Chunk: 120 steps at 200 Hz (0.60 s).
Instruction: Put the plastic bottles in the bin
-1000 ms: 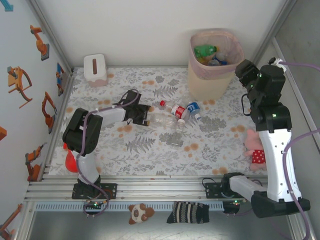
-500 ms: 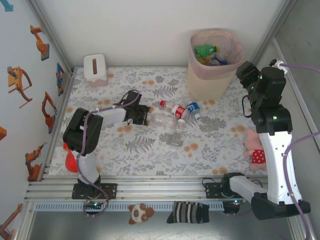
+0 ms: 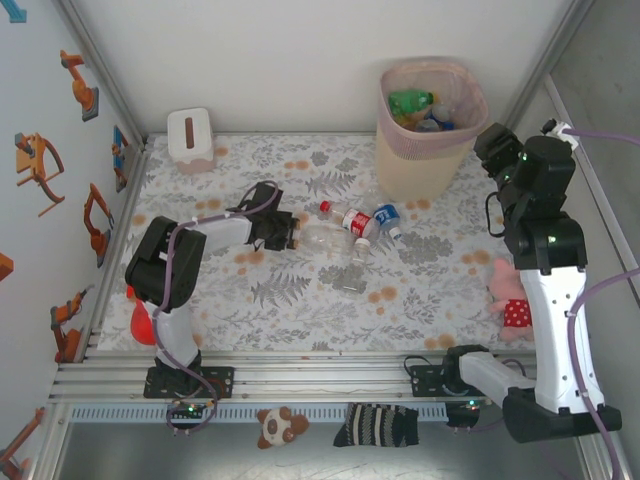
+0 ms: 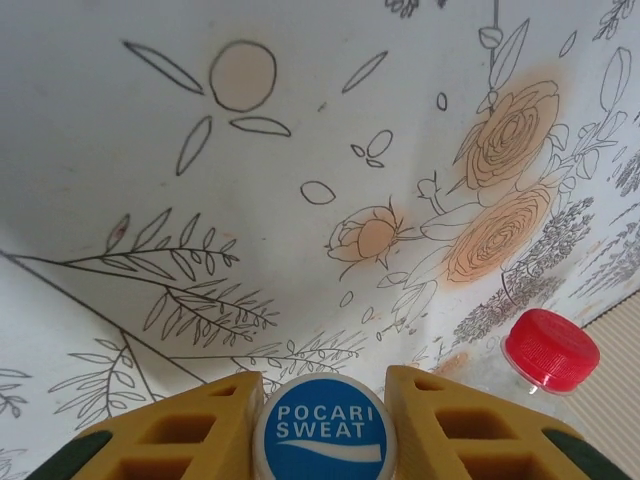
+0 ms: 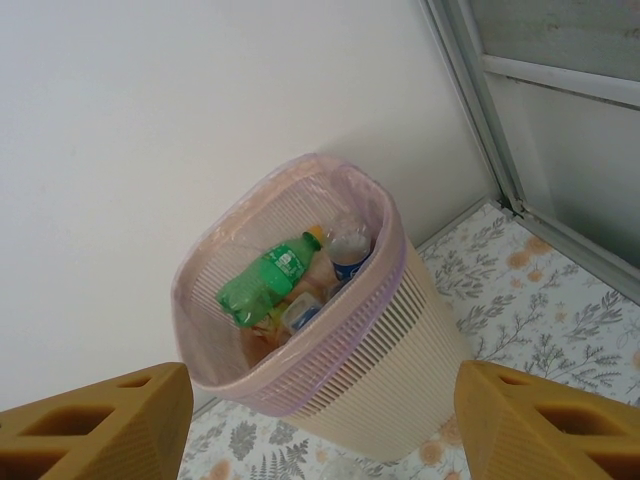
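Observation:
My left gripper point(image 4: 323, 395) is closing on the blue-and-white cap point(image 4: 325, 438) of a clear bottle point(image 3: 326, 238) lying on the floral cloth; from above the gripper point(image 3: 287, 231) sits at the bottle's left end. A red-capped bottle point(image 4: 551, 349) lies just right of it, also seen from above point(image 3: 350, 221), with a blue-label bottle point(image 3: 388, 219) and a clear one point(image 3: 350, 281) nearby. The bin point(image 3: 420, 172) stands at the back right holding a green bottle point(image 5: 265, 281) and others. My right gripper point(image 5: 322, 400) hangs open and empty in the air, facing the bin point(image 5: 400, 360).
A white tissue box point(image 3: 190, 135) sits at the back left corner. A pink soft toy point(image 3: 510, 296) lies by the right arm and a red object point(image 3: 141, 320) by the left base. Walls close in at the back and on both sides.
My left gripper's jaws are closing onto the bottle's cap. The right arm has shifted slightly, still raised beside the bin.

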Motion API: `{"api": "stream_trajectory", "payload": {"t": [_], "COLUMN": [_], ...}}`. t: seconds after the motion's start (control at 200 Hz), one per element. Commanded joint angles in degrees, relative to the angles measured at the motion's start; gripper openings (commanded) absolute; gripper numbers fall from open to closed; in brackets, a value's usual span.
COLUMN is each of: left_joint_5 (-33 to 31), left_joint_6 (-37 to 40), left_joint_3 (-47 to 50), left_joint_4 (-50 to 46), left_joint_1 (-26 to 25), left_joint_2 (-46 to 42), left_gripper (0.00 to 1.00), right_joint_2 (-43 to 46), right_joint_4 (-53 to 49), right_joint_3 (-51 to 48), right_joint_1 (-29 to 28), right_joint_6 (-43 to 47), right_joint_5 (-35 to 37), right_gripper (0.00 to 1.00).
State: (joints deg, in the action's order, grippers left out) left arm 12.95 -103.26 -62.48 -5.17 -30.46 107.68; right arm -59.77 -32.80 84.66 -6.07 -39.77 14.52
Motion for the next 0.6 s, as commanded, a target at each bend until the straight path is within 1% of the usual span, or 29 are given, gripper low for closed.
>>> {"api": "stream_trajectory", "payload": {"t": [0.0, 0.11, 0.185, 0.25, 0.406, 0.536, 0.596], "left_joint_5": [-2.71, -5.75, -8.62, -10.97, -13.27, -15.03, -15.71], "left_joint_6": [1.67, 6.10, 9.23, 13.41, 25.58, 37.64, 42.72], "left_joint_3": [0.89, 1.12, 1.55, 1.67, 1.26, 1.11, 1.77], "left_joint_4": [-2.02, -3.83, -4.66, -4.90, -3.33, -1.78, -0.28], "left_joint_1": [-0.07, 0.04, 0.04, 0.10, 0.39, 0.23, 0.25], "left_joint_2": [-4.54, -8.46, -11.82, -14.48, -20.90, -26.97, -30.13], "left_gripper": [0.32, 0.31, 0.31, 0.31, 0.30, 0.28, 0.27], "right_joint_2": [1.19, 1.46, 1.75, 2.09, 2.77, 3.84, 4.17], "right_joint_4": [0.20, 0.17, 1.01, 2.20, 5.28, 8.80, 10.33], "right_joint_3": [-0.12, -0.21, -0.61, -1.35, -2.65, -4.34, -5.00], "right_joint_1": [0.35, 0.35, 0.36, 0.35, 0.35, 0.35, 0.35], "right_joint_6": [0.66, 1.11, 2.94, 4.70, 10.27, 15.45, 17.82], "right_joint_5": [1.49, 1.26, -0.26, -1.81, -8.46, -16.21, -21.07], "right_gripper": [0.68, 0.68, 0.68, 0.69, 0.68, 0.68, 0.67]}}
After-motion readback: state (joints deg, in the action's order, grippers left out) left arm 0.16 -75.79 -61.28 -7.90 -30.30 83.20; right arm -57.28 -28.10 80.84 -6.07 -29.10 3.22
